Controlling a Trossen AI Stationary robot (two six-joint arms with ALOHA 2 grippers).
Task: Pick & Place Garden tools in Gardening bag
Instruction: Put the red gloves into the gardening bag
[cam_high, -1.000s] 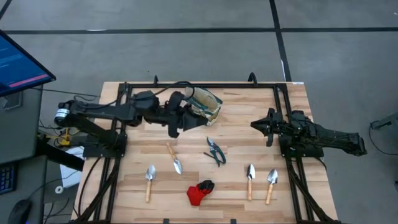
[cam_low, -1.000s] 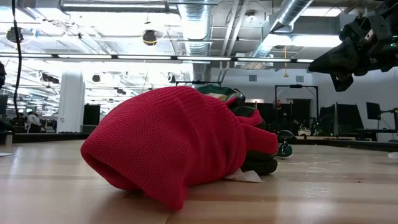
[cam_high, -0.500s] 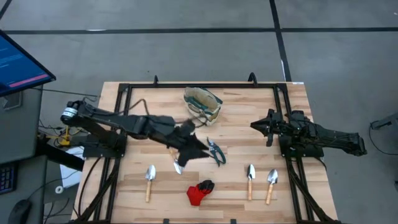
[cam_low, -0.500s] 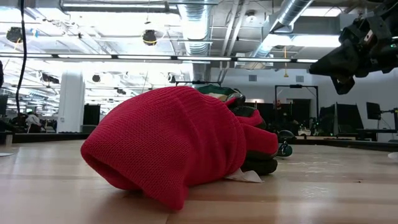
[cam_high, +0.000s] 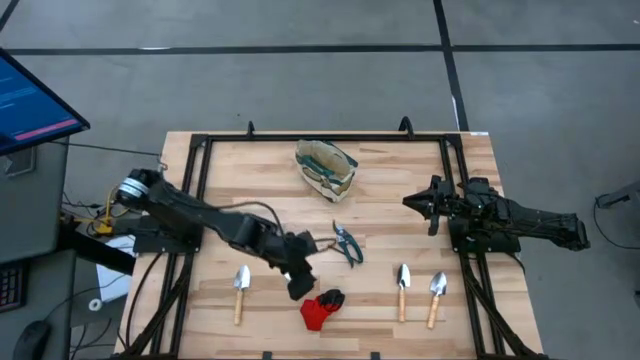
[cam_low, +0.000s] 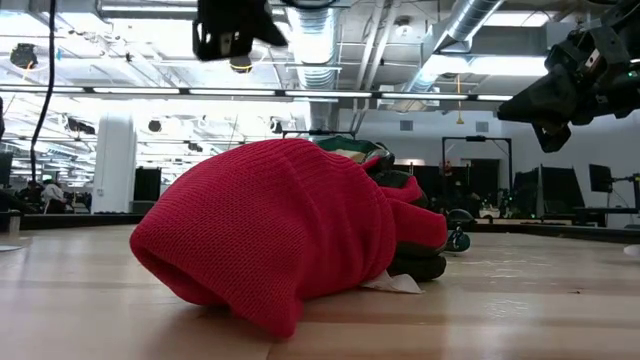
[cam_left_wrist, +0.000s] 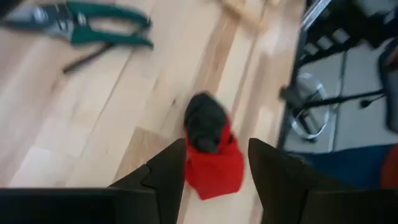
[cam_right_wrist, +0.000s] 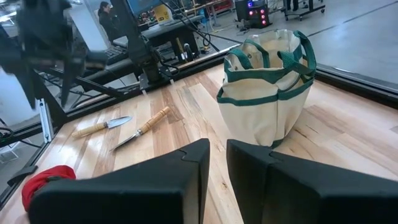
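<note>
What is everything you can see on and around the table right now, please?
gardening bag: one, beige with green trim, upright, top middle of the table in the high view.
trowels: four, silver blades, wooden handles; one lower left, two lower right, one mostly hidden under the left arm.
pruning shears: one, green handles, table's centre.
glove: one, red and black, lower centre.
monitor: one, blue screen, beyond the table's left.
left gripper: fingers open, hovering above the glove.
right gripper: waiting over the table's right side.
</note>
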